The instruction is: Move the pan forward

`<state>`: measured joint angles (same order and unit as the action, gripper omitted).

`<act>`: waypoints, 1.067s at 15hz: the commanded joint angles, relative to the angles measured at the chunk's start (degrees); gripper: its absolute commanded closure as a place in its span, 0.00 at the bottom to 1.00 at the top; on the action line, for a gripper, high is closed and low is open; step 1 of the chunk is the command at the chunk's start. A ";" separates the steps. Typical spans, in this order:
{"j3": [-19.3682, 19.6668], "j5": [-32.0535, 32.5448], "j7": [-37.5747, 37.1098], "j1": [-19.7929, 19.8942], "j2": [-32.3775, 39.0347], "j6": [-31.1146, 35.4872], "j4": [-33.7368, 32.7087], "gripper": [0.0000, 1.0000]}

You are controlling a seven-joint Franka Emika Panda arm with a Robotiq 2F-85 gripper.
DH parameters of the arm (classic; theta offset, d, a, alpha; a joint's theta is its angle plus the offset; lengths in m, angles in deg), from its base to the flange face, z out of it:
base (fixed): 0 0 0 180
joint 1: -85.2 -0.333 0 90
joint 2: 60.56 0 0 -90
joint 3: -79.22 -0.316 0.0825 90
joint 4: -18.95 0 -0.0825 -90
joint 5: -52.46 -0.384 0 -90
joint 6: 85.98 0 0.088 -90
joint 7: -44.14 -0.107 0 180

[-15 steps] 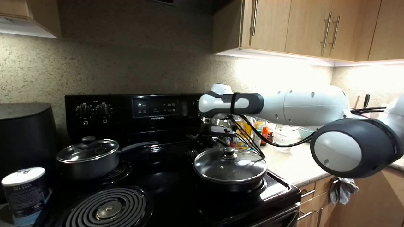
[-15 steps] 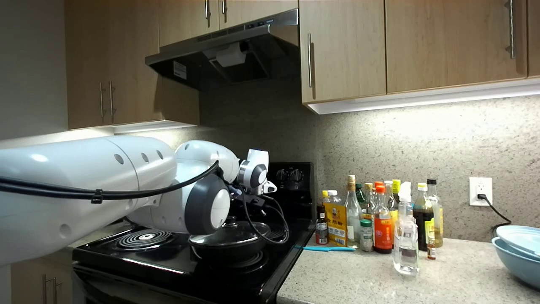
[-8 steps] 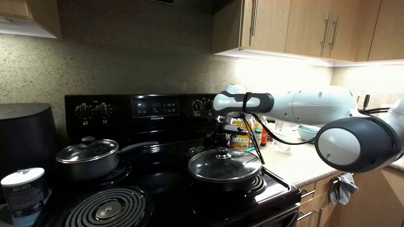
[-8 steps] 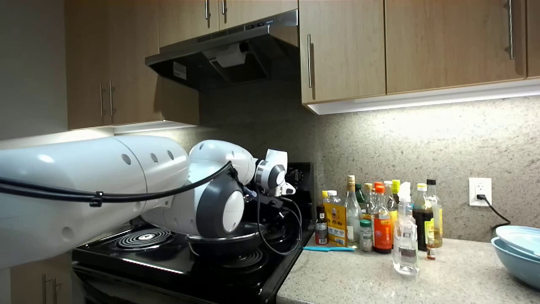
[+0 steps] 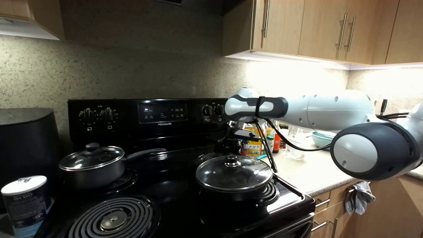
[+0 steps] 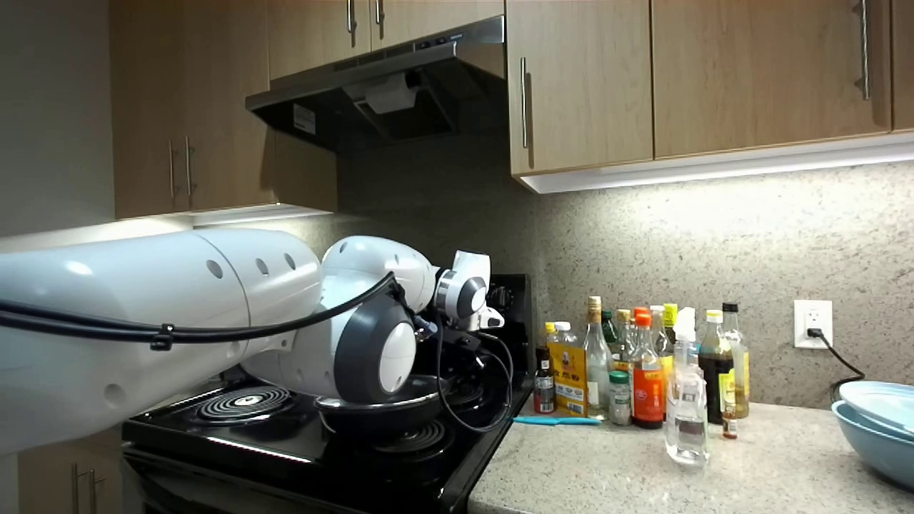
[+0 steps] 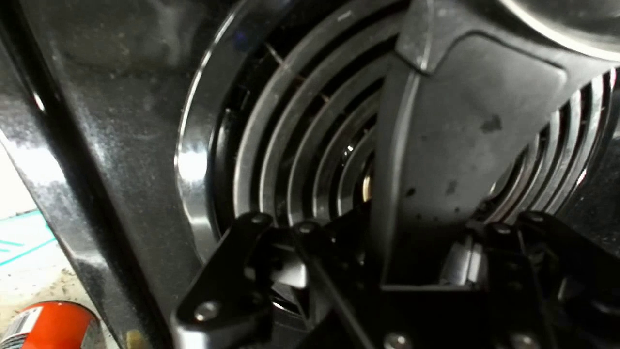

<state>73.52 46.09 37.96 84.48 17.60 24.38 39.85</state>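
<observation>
"Where's the pan (image 5: pixel 234 176)?"

"On the front burner (image 5: pixel 272 193), off-centre."

"And the gripper (image 7: pixel 414 232)?"

"Behind it, over the rear burner (image 7: pixel 266 179), clenched on the handle (image 7: pixel 450 140), by the look of it."

"So the pan lies towards the front of the stove (image 5: pixel 178 198) from there?"

"Yes, and the handle's long axis runs from gripper to pan. I'd push along that line; sideways would probably swing it round."

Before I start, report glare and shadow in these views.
In an exterior view, glare whites out part of the beige speckled wall, and highlights dot the dark pan's domed glass lid; in an exterior view, shadow dims the metal range hood's underside; in the wrist view, glare spots the chrome burner ring.
</observation>
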 commanded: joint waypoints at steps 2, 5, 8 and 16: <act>0.73 0.24 -6.23 -0.94 -0.54 0.29 -0.16 1.00; 1.44 0.63 -10.48 -2.02 -0.44 1.78 -0.31 1.00; 1.95 0.17 -12.77 -3.14 -0.72 3.79 0.15 1.00; 1.85 0.26 -10.54 -3.73 -0.72 3.70 0.60 0.48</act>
<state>75.32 46.15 26.24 81.14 17.62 27.93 39.55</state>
